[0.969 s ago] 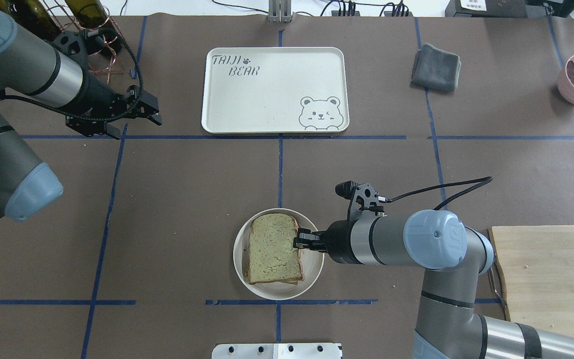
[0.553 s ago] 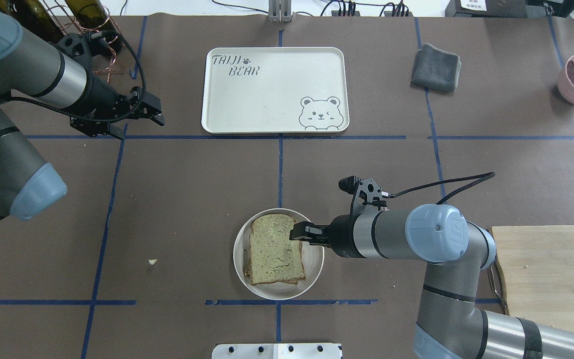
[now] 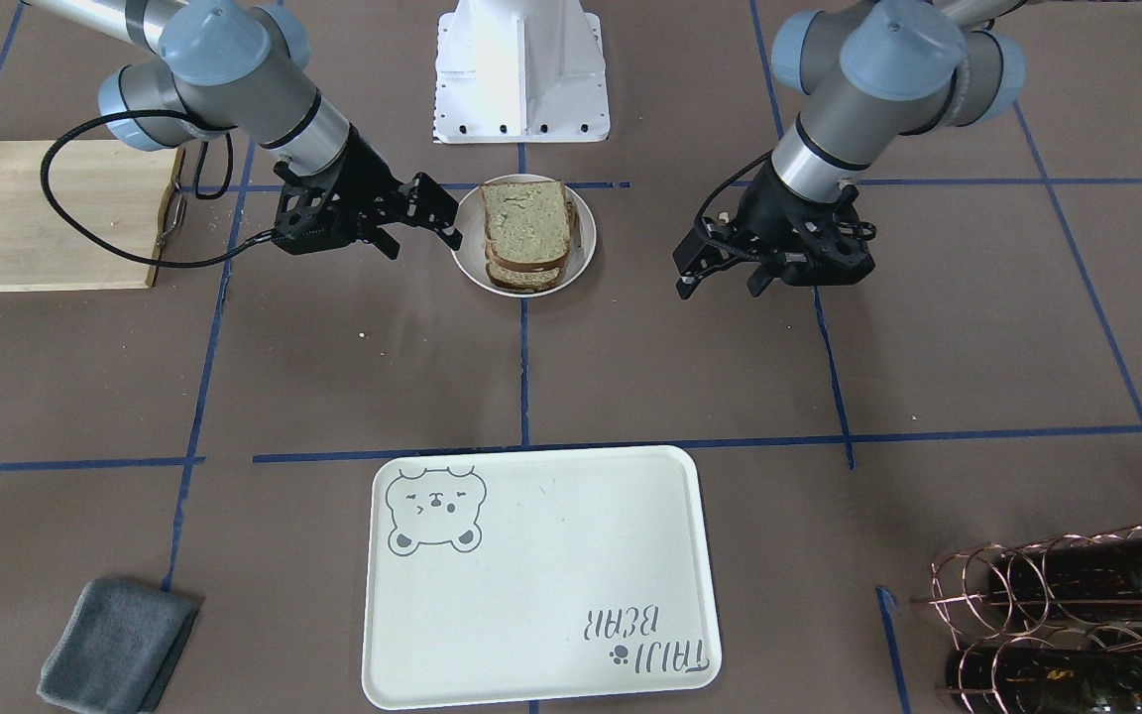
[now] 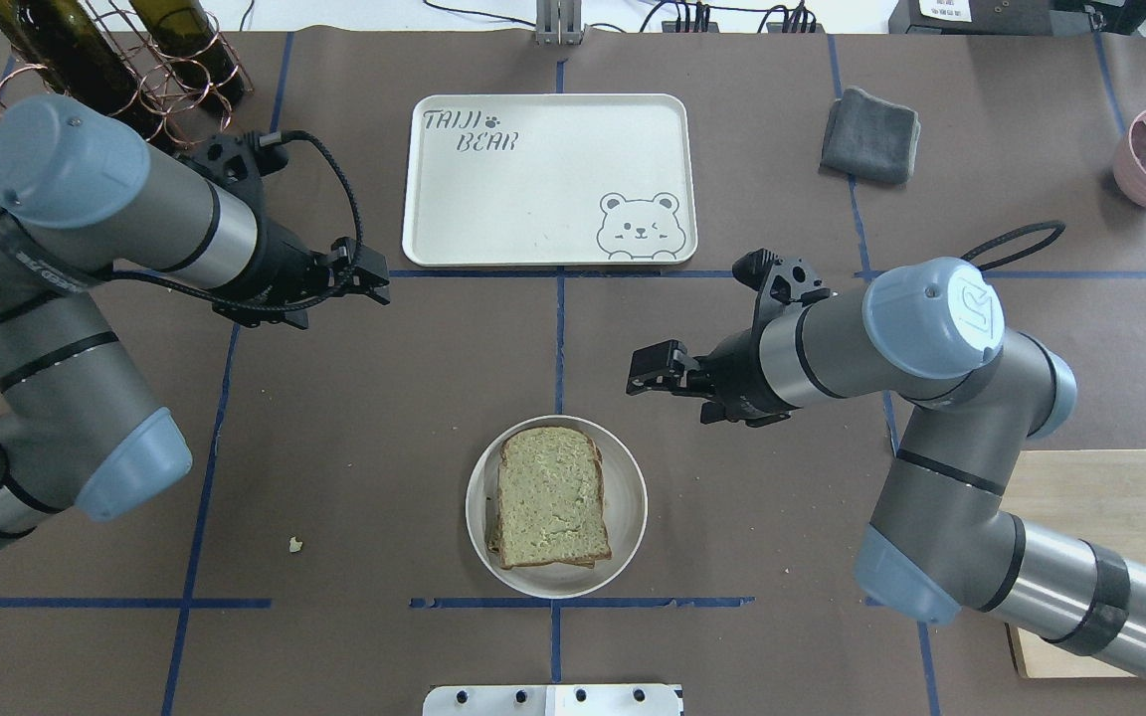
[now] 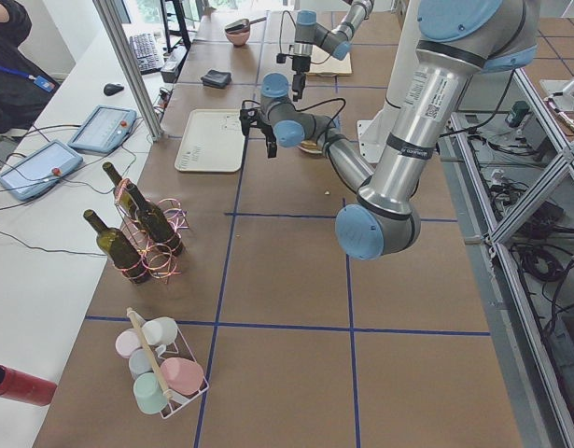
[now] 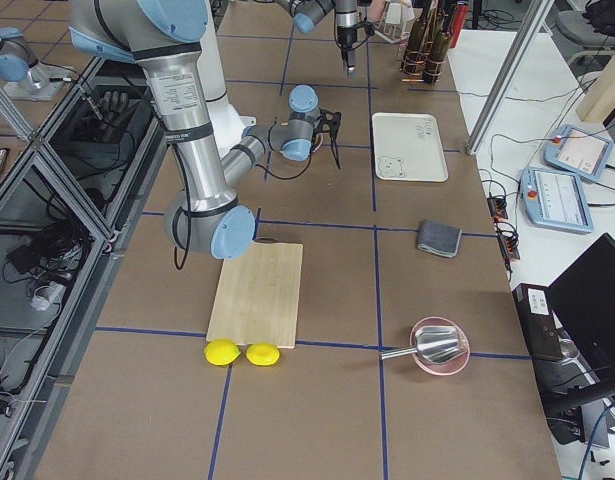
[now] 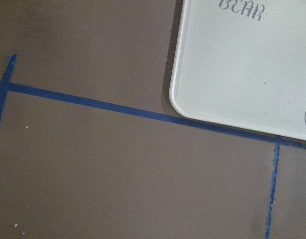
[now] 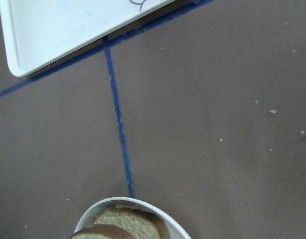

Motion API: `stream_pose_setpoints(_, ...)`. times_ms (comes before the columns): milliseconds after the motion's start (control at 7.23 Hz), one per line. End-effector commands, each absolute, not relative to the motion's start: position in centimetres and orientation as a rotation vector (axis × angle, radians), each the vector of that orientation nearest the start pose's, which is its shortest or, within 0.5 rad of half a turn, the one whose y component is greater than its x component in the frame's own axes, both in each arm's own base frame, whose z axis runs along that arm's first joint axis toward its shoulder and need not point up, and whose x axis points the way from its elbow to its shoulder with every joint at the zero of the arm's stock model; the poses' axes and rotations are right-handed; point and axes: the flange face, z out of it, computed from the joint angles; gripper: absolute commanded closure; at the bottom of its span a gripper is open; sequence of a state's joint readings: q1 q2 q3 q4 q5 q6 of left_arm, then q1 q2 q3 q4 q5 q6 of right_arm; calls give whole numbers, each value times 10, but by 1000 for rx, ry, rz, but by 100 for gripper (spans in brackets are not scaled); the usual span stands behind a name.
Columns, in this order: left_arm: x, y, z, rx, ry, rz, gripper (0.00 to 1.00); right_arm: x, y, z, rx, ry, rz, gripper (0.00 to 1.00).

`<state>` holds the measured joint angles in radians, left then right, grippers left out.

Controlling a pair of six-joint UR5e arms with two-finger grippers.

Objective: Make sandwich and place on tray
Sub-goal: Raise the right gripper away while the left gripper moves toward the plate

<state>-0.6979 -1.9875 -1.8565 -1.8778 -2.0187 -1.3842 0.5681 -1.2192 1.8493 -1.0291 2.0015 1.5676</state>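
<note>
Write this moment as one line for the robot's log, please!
sandwich: on plate | tray: empty | left fingers: open, empty | right fingers: open, empty

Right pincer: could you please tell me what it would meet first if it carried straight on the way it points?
Probably the bare table just beyond the far rim of the plate, not the sandwich; the right pincer hangs above it, angled down, so depth is unclear.

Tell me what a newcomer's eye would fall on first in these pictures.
The sandwich of stacked bread sits on a small round plate mid-table, on the robot's side. Beyond it lies the cream bear tray, the sandwich not yet on it. The left pincer and right pincer hover to either side, holding nothing.
</note>
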Motion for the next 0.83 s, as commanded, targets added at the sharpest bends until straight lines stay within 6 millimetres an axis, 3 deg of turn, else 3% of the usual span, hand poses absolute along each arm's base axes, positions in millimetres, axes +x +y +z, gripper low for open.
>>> stream_pose_setpoints(0,455,-414,248,73,1058,-251,4,-415,-404,272,-29,-1050,192,0)
stream_pose_setpoints(415,527,-348,254,80,1011,-237,19,-378,-414,271,14,-897,85,0)
stream_pose_setpoints(692,539,-341,255,69,988,-233,30,-360,-426,273,9,-908,89,0)
